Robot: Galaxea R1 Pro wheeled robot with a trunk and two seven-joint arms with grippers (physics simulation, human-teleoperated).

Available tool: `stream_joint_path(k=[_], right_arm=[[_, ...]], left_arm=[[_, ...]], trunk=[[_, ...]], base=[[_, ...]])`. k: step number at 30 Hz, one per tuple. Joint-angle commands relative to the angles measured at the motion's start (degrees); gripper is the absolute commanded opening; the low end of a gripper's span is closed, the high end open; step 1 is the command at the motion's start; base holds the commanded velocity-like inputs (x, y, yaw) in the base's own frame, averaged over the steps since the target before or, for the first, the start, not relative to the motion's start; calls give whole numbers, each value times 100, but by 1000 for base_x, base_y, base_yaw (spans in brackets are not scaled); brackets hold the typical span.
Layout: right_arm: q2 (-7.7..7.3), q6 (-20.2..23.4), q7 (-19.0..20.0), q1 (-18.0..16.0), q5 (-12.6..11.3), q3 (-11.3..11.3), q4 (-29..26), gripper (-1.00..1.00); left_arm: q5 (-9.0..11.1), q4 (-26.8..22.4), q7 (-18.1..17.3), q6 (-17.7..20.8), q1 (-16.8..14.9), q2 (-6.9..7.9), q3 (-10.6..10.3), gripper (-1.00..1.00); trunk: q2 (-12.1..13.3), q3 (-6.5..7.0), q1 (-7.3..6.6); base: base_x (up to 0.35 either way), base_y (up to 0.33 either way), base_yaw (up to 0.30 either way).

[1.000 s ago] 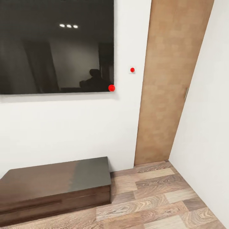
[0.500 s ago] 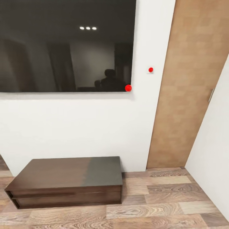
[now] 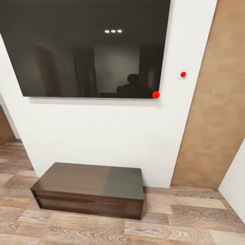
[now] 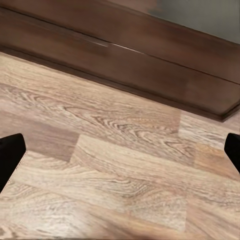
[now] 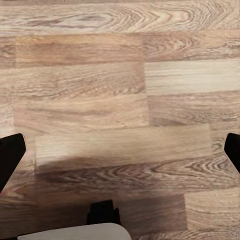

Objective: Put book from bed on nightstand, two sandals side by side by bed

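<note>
While the robot faces a white wall (image 3: 92,136), none of the task's things lies before it; the book, the bed, the sandals and the nightstands are elsewhere, so their places cannot be told from here. Head view: a large dark wall screen (image 3: 88,47) with a red marker (image 3: 156,94) at its lower corner; a small wall switch (image 3: 183,74) beside it; a tan wooden door (image 3: 217,109) at the right; a low dark brown cabinet (image 3: 88,189) standing against the wall on the wood-plank floor (image 3: 177,228). Left wrist view: the left pincer (image 4: 120,152) stands wide apart and empty, its dark fingertips (image 4: 10,152) at the picture's edges, over floor planks just beside the cabinet's front (image 4: 150,55). Right wrist view: the right pincer (image 5: 120,152) likewise apart and empty above bare floor; a dark and pale piece (image 5: 102,222) near the edge is probably part of the robot itself, though this is uncertain.

Judged risks: the low cabinet resembles a nightstand in colour and could be mistaken for one, although no bed is beside it; the left arm hangs close to the cabinet's front, so a turn of the base may clip it; the door and the near right-hand wall (image 3: 234,190) leave little room for swinging round.
</note>
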Motion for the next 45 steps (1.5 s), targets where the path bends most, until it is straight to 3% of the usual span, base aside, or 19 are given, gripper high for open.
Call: stream_joint_path(k=[1,45], right_arm=[[0,-7,-11,3,-2,0,-7,100],[0,-7,-11,3,-2,3,-7,100]], left_arm=[[36,-4,-1,-7,0,-3,3,100],[36,-4,-1,-7,0,-3,3,100]], trunk=[[-2,-3,0],[-2,-3,0]], base=[[0,0,294],[0,0,294]])
